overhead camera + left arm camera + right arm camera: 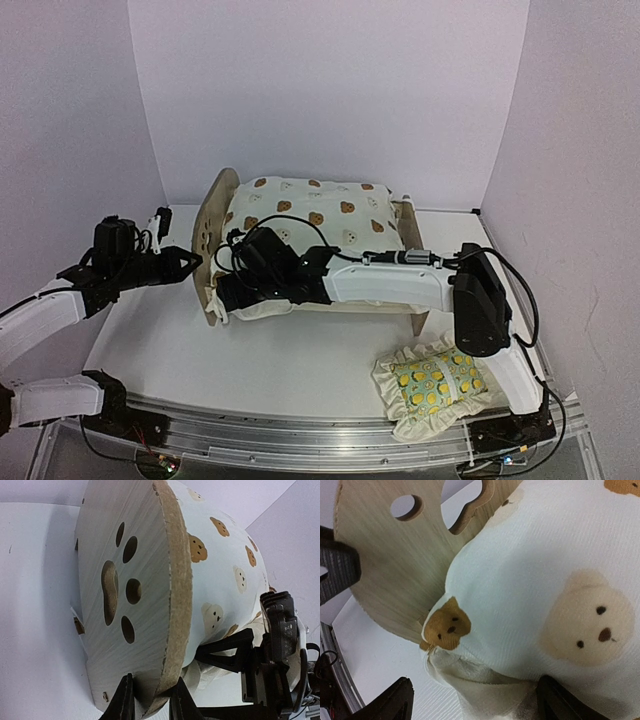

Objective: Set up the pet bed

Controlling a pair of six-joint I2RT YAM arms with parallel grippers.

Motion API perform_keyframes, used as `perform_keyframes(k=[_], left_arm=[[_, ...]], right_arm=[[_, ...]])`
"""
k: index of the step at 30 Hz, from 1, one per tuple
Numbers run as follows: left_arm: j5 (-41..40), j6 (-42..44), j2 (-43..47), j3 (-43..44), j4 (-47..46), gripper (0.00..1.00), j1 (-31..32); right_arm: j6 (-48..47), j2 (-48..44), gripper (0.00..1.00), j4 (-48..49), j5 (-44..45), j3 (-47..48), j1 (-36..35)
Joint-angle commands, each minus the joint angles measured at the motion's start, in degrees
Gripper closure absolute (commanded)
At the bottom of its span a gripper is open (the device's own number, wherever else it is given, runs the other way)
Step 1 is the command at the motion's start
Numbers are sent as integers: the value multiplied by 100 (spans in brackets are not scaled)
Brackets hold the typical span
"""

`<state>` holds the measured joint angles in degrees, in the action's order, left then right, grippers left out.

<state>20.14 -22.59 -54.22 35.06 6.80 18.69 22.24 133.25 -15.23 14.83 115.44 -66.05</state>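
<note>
The pet bed [212, 235] stands mid-table with its rounded paw-print headboard [145, 580] to the left. A cream bear-print cushion [320, 215] lies on it. My left gripper [195, 262] is shut on the headboard's upper rim, one finger [125, 700] on the outer face and the other against the edge. My right gripper [222, 295] is at the cushion's front-left corner [470, 680], by the headboard [395, 570]. It stands open, and its fingers [395, 702] straddle the corner without pinching it. The bed's base is hidden under the cushion.
A green lemon-print ruffled pillow [437, 380] lies at the front right near the right arm's base. White walls enclose the table at the back and on both sides. The right arm [390, 282] stretches across in front of the bed.
</note>
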Motion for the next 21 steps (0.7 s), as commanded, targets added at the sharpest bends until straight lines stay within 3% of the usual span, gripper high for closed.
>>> perform_keyframes(k=[1,9,21], left_arm=[[1379,-699,83,-125,-394,86,399],[1400,-738,118,-283,-521,86,565],[1404,-714,94,-304,-548,86,689]], right_arm=[[306,-194,14,231,314,36,-40],[421,78,20,367,392,241,-90],[317,493,52,474,535,312,-120]])
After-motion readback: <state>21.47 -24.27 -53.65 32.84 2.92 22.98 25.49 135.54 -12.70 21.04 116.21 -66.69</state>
